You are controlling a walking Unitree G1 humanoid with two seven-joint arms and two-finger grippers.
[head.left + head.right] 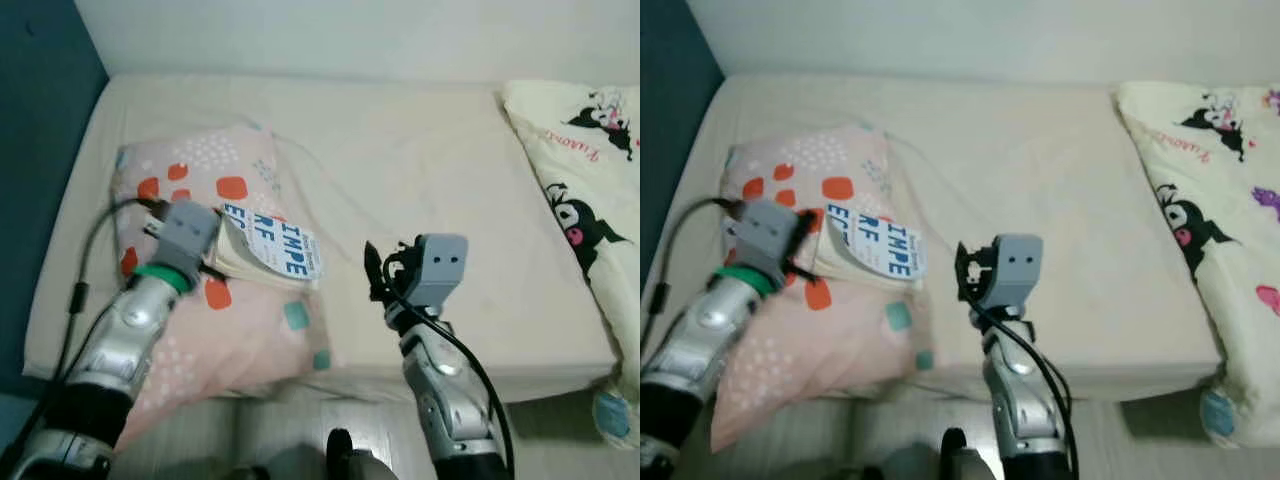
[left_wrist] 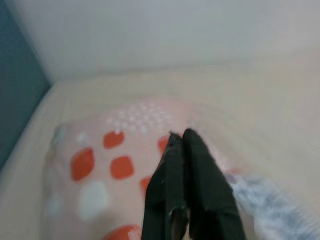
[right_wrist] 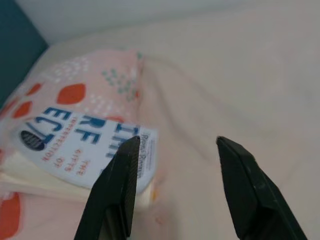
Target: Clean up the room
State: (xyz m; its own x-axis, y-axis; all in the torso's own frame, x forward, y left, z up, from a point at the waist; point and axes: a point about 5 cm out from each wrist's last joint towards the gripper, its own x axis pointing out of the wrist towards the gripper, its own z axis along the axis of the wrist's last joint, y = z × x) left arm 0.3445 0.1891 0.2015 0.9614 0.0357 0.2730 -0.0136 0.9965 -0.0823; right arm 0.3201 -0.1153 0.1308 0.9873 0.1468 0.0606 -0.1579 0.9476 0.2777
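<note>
Right gripper (image 3: pixel 175 185) spread wide over the bare sheet; left gripper (image 2: pixel 182 150) pinched together, best approaching level at the book's spine.

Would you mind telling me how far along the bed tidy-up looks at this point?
Early. The book lies on the pink pillow, and the blanket sits bunched at the bed's right side. The left end effector, shut, is by the book; the right end effector hovers open over the sheet. Everything remains.
</note>
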